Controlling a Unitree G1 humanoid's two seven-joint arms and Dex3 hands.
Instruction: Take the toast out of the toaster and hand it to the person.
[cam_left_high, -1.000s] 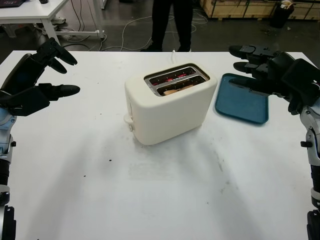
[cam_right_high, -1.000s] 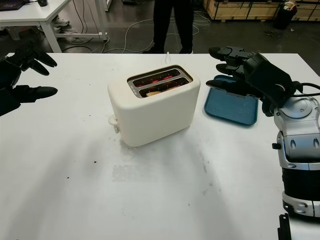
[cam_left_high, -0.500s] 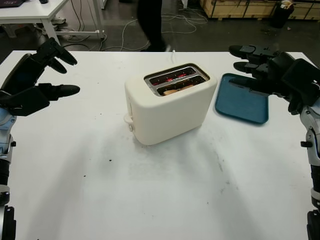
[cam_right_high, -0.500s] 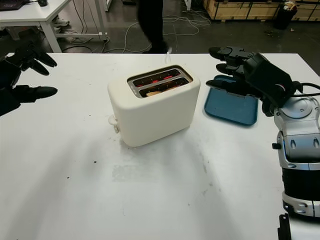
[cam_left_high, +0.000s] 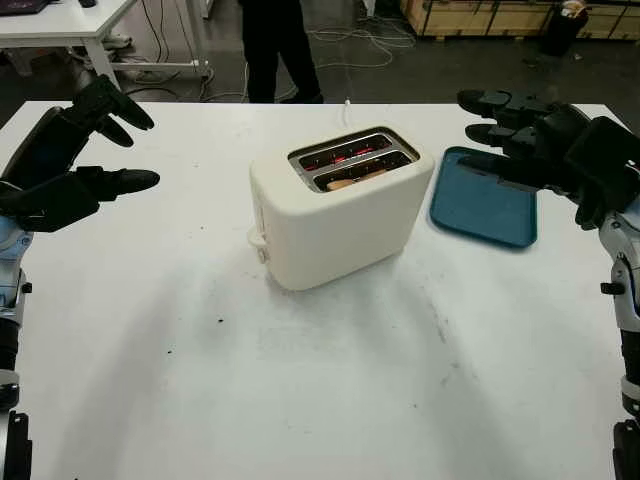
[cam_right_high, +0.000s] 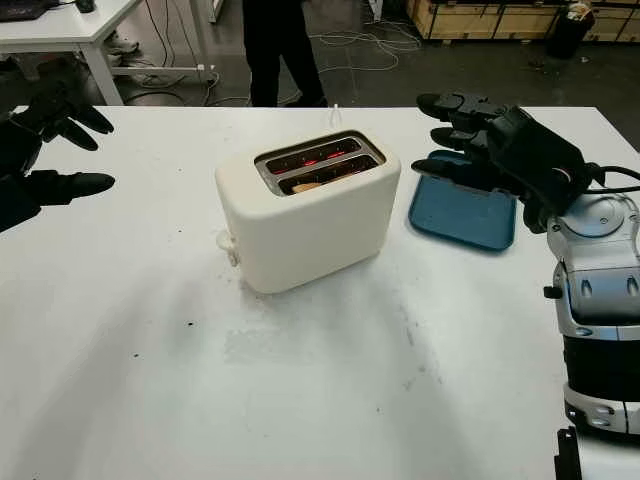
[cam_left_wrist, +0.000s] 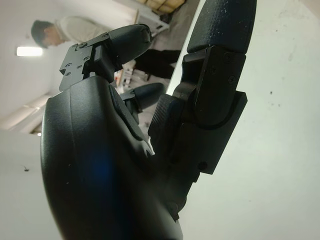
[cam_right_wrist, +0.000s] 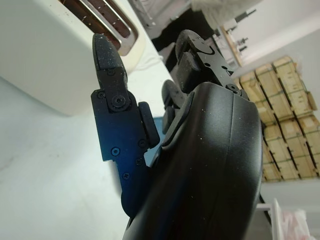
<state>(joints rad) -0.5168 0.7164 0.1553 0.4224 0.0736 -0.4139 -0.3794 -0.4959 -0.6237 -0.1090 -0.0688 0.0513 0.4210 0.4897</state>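
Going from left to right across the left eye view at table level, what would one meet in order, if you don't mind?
Left robot hand, open → toaster with toast in its nearer slot → blue tray → right robot hand, open.

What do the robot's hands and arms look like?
Both the left hand and the right hand are black, with chunky shells and three thick fingers held together by small screws. Below the right hand the arm is silver-grey with black joints, and a thin black cable runs beside the wrist.
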